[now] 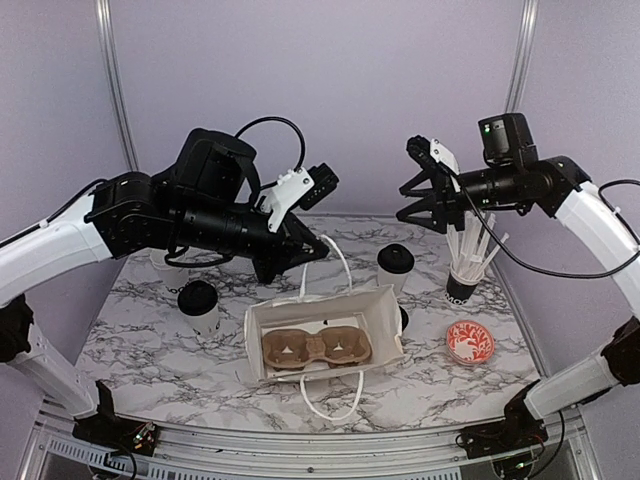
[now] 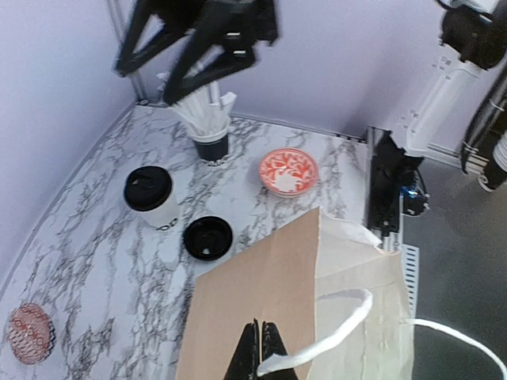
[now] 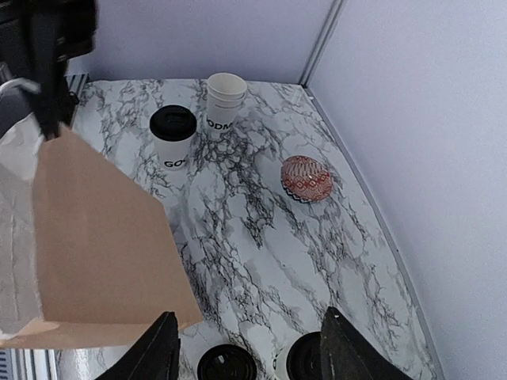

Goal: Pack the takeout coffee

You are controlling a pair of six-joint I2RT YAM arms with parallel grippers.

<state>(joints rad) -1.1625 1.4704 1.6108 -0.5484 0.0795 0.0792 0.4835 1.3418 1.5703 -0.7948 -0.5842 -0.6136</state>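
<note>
Two takeout coffee cups stand on the marble table. One is left of the bag, one is behind its right end, and a loose black lid lies by the bag's right corner. The paper bag is tipped open towards the front with a brown cup carrier inside. My left gripper hangs above the bag's back edge, shut on its white handle. My right gripper is open and empty, high over the right-hand cup and the loose lid.
A dark cup of white sticks stands at the back right, with a red-patterned bowl in front of it. A stack of lidless white cups sits at the far left, and another red bowl at the back, a little left of the middle. Frame posts rise at the back corners.
</note>
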